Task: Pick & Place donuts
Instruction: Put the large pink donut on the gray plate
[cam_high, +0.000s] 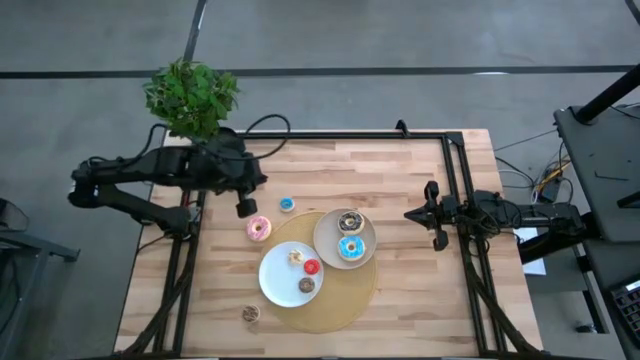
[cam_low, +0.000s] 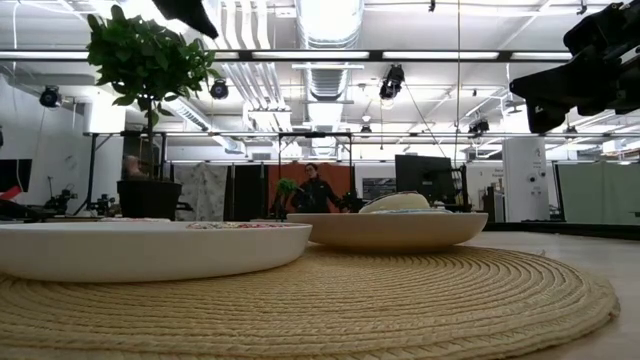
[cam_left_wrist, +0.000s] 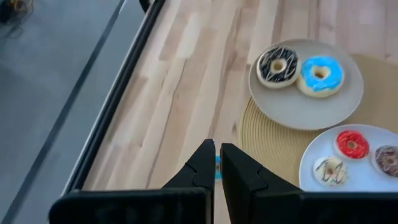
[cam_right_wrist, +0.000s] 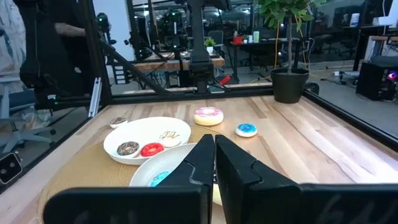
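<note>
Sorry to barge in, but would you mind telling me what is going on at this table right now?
A two-armed robot is sorting toy donuts, and neither arm holds one now. The left gripper hangs shut near the pink donut and the mini blue donut, both on bare wood. The right gripper waits shut at the table's right side. The beige plate holds a chocolate donut and a blue donut; the white plate holds three minis. One brown mini lies apart.
</note>
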